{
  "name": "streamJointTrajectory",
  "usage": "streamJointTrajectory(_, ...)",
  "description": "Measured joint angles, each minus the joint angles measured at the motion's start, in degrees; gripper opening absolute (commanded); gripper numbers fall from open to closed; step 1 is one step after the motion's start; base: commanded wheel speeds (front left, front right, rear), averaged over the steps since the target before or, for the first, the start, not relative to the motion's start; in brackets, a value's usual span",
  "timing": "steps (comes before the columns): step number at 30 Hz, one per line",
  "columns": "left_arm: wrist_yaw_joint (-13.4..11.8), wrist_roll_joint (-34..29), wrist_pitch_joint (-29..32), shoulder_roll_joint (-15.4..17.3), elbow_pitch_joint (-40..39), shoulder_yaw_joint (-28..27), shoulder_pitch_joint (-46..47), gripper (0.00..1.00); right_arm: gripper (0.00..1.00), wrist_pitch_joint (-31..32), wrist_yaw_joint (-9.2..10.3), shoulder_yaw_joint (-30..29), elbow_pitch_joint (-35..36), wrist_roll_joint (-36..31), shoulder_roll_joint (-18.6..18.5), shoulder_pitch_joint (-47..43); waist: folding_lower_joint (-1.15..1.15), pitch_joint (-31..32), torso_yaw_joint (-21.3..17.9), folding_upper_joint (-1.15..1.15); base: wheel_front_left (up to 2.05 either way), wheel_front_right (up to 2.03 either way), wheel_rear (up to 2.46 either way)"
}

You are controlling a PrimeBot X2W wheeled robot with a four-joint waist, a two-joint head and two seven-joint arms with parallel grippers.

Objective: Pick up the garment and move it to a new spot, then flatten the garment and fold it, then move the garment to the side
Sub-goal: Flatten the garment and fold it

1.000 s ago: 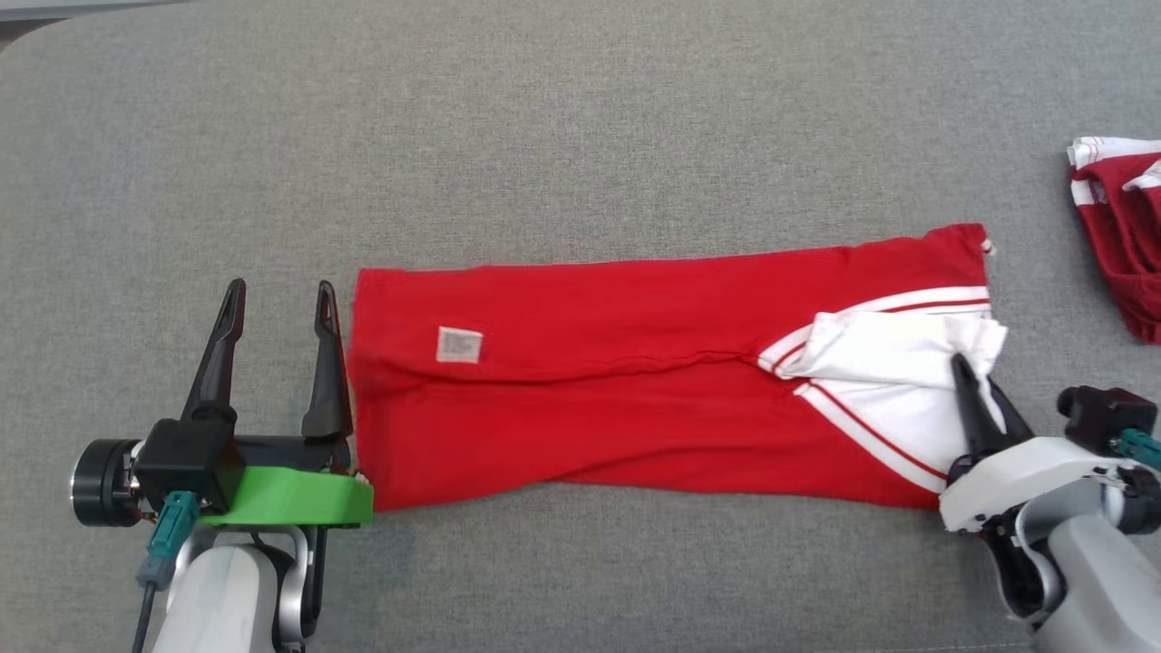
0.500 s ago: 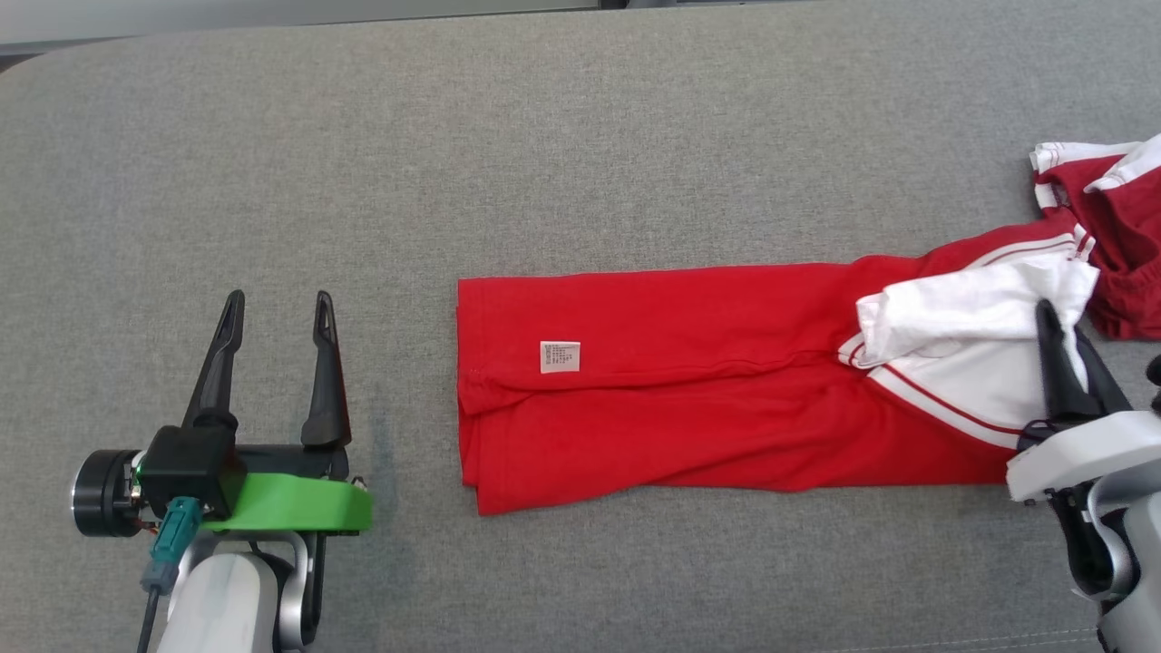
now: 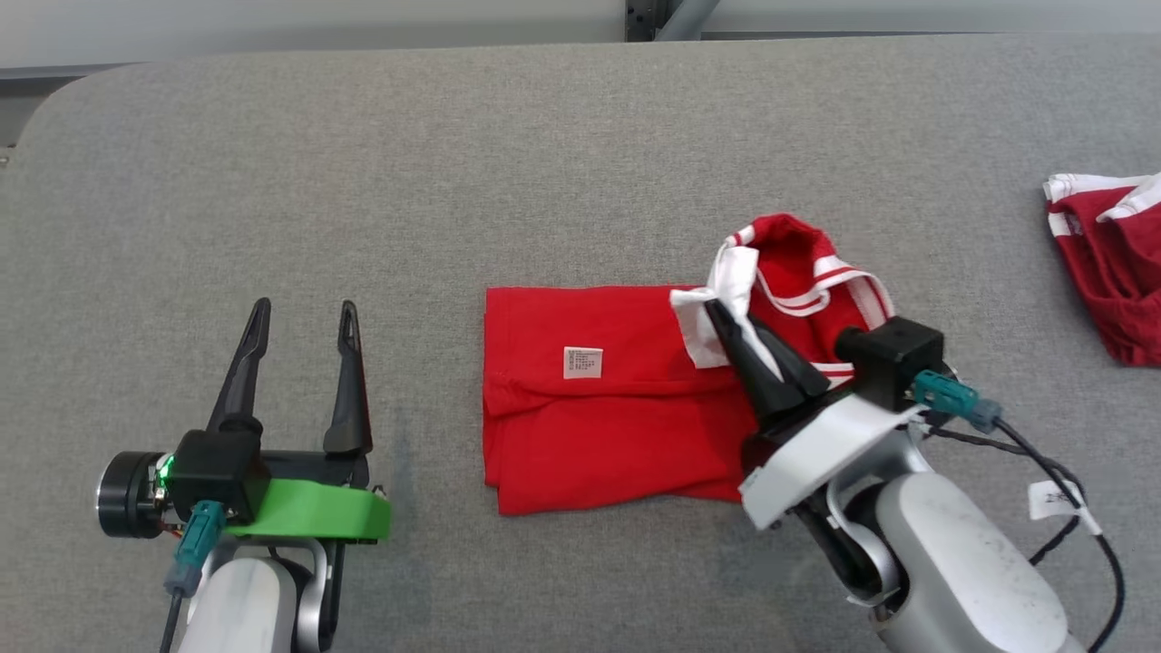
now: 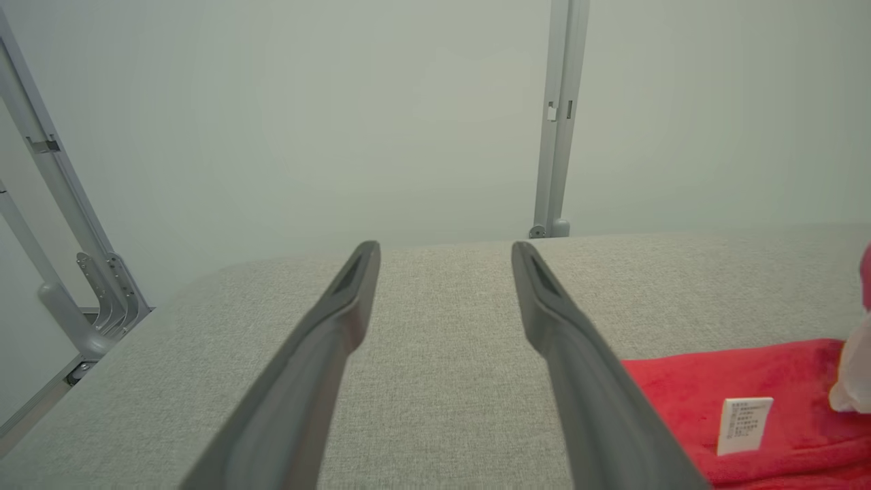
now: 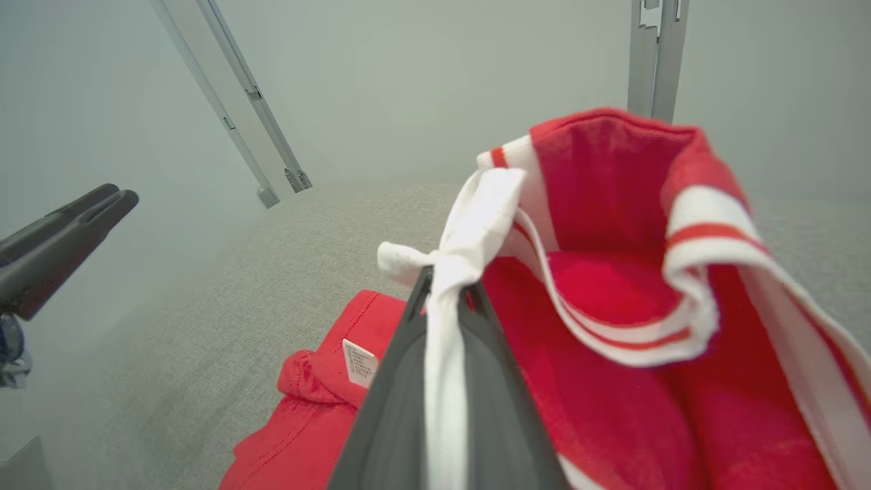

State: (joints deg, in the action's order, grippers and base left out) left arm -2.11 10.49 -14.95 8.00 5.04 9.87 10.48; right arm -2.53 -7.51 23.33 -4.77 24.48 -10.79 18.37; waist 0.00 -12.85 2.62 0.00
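Observation:
The garment is red with white, red-striped trim and a small white label, and lies on the grey padded table. My right gripper is shut on its white end, held up above the red body so the cloth arches over in a loop. In the right wrist view the white fabric runs between the closed fingers of the right gripper, with the garment curling behind. My left gripper stands open and holds nothing, left of the garment. The left wrist view looks past the left gripper to the garment's label end.
Another red and white piece of clothing lies at the table's right edge. Metal frame posts stand behind the far table edge. A cable with a tag hangs off my right arm.
My right gripper has carried the white end from the far right leftward and up over the red body, doubling the garment. The head camera has shifted. The left gripper stays open in place.

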Motion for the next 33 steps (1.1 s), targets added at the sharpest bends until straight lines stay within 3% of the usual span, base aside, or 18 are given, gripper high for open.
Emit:
streamJointTrajectory(7, 0.1, 0.0, 0.0, -1.0, 0.3, 0.7, 0.0, 1.00, 0.00, -0.9, 0.02, 6.4, -9.1, 1.4, 6.5, 3.8, 0.00, -0.7, 2.3, 0.00, 0.00, 0.00, 0.00)
streamJointTrajectory(18, 0.9, -0.5, 0.0, -2.1, 1.1, 1.6, 1.0, 1.00, 0.00, -7.0, 0.02, 15.4, -22.2, 7.9, 7.8, 11.5, 0.00, -2.8, 4.8, 0.00, 0.00, 0.00, 0.00)
streamJointTrajectory(19, 0.9, -0.5, 0.0, -2.1, 1.2, 1.6, 1.0, 1.00, 0.28, -7.6, 0.02, 16.1, -22.9, 8.4, 7.9, 12.1, 0.00, -2.9, 4.9, 0.00, 0.00, 0.00, 0.00)
streamJointTrajectory(20, 1.0, -0.6, 0.0, -2.2, 1.3, 1.6, 1.0, 1.00, 0.93, -8.1, 0.02, 16.6, -23.6, 8.9, 7.9, 12.7, 0.00, -3.0, 5.0, 0.00, 0.00, 0.00, 0.00)
streamJointTrajectory(21, 1.0, -0.6, 0.0, -2.2, 1.4, 1.6, 1.0, 1.00, 1.00, -8.5, 0.02, 17.2, -24.0, 9.3, 7.8, 13.2, 0.00, -3.1, 5.0, 0.00, 0.00, 0.00, 0.00)
streamJointTrajectory(27, 1.1, -0.9, 0.0, -2.4, 1.6, 1.2, 1.1, 1.00, 1.00, -10.5, 0.02, 19.7, -24.2, 9.1, 7.9, 15.4, 0.00, -2.9, 4.4, 0.00, 0.00, 0.00, 0.00)
streamJointTrajectory(33, 1.1, -1.1, 0.0, -2.4, 1.5, 0.5, 1.0, 1.00, 1.00, -11.8, 0.02, 20.5, -16.6, 6.5, 7.9, 15.6, 0.00, -2.5, 3.0, 0.00, 0.00, 0.00, 0.00)
